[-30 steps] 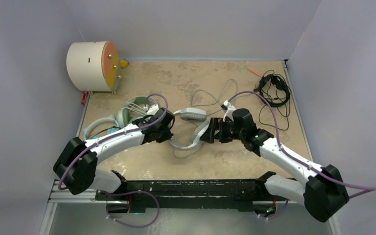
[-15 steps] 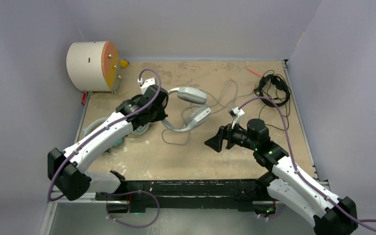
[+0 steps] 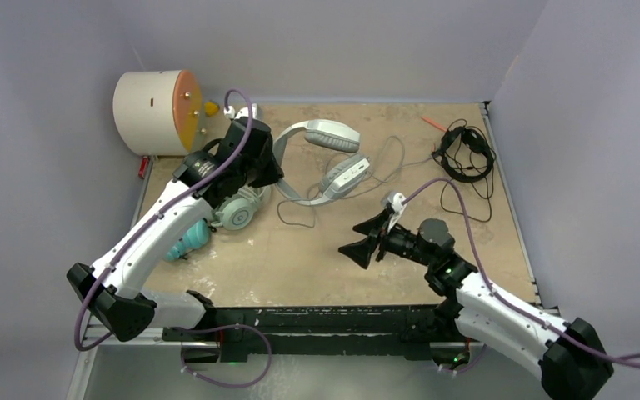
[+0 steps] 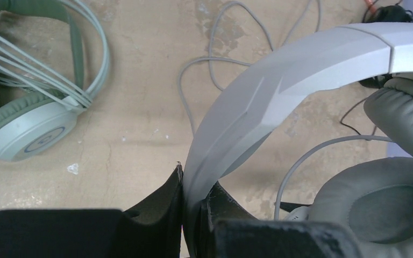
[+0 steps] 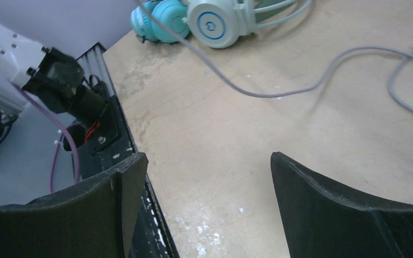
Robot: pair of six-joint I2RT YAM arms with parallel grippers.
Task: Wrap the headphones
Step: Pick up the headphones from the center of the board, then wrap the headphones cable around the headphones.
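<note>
Toward 11 o'clock above the worktop (image 3: 300, 267), the left pincer (image 4: 193, 188) pinches the band of the white headset (image 3: 333, 158), which a second ago lay at the centre between both arms and now hangs in the air at 12 o'clock, its grey cable trailing toward 2 o'clock. The left arm, earlier bent low across the middle, is now stretched long, its wrist near the drum (image 3: 154, 112). The right arm has drawn back toward 5 o'clock; the right pincer (image 3: 365, 239) hangs spread and empty above bare board, pointing to 9 o'clock. The mint headset (image 3: 237, 215) and teal headset (image 3: 192, 240) lie together at 9 o'clock, the black headset (image 3: 467, 154) at 2 o'clock.
</note>
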